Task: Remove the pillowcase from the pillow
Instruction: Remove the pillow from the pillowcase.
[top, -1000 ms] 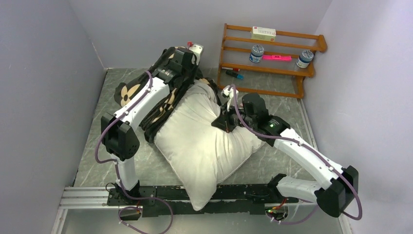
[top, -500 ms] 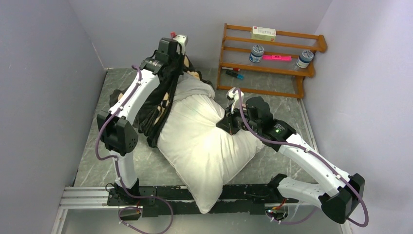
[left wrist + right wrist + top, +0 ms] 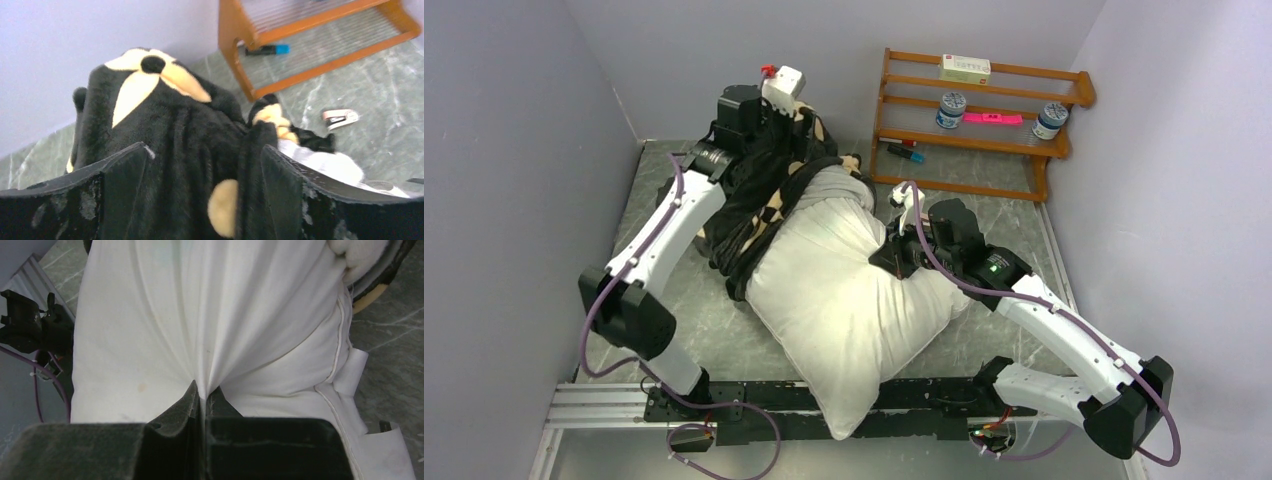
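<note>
The white pillow (image 3: 844, 300) lies diagonally across the table, its far end still inside the black flower-printed pillowcase (image 3: 754, 195). The pillowcase is bunched in a heap at the back left. My left gripper (image 3: 772, 125) hangs over that heap near the back wall. In the left wrist view the left gripper (image 3: 205, 150) is open, its jaws wide apart, with folds of the pillowcase (image 3: 165, 120) lying loose between them. My right gripper (image 3: 887, 250) is on the pillow's right side. In the right wrist view the right gripper (image 3: 201, 392) is shut on a pinched pleat of the pillow (image 3: 200, 315).
A wooden shelf rack (image 3: 984, 110) stands at the back right with jars and a box on it. A blue-capped marker (image 3: 267, 50) lies under it. A small silver object (image 3: 340, 117) lies on the marble table. Walls close in the left, back and right sides.
My left arm swung farther back and up toward the wall, and its jaws opened and let go of the pillowcase. The cover slumped into a heap. The right gripper kept its pinch.
</note>
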`<state>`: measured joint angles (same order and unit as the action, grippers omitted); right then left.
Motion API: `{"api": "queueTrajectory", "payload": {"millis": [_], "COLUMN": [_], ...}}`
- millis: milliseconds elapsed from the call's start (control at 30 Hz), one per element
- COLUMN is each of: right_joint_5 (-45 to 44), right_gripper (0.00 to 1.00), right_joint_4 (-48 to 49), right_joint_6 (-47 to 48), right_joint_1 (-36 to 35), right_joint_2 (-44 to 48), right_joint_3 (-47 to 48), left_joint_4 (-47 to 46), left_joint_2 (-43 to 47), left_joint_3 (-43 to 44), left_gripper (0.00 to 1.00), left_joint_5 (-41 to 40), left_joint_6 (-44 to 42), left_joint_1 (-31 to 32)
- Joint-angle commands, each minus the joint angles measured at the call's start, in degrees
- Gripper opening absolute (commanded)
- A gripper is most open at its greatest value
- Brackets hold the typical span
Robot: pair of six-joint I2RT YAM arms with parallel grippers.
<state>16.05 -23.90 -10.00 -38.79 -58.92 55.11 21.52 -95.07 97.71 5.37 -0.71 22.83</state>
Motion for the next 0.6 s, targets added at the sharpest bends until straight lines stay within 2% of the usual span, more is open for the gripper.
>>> {"api": "queueTrajectory", "payload": {"millis": [0, 200, 567], "right_joint_5": [4.0, 4.9, 4.6], "right_gripper": [0.00, 0.00, 0.00], "right_joint_4": [-3.1, -2.4, -2.8], "right_joint_6": [0.3, 0.6, 1.3], "right_joint_1": [-0.3, -0.4, -0.4], "right_joint_2": [1.1, 0.9, 1.6], "right_joint_3": [0.5, 0.5, 0.3], "left_joint_4": [-5.6, -2.6, 10.5], "left_joint_2": [7.3, 8.4, 0.4], "left_joint_3": [-2.8, -6.2, -0.8], "left_gripper": [0.95, 0.96, 0.96], "left_joint_5": [0.3, -0.8, 0.5], "left_joint_6": [-8.0, -17.6, -22.7], "left_joint_1": [4.1, 8.5, 14.4]}}
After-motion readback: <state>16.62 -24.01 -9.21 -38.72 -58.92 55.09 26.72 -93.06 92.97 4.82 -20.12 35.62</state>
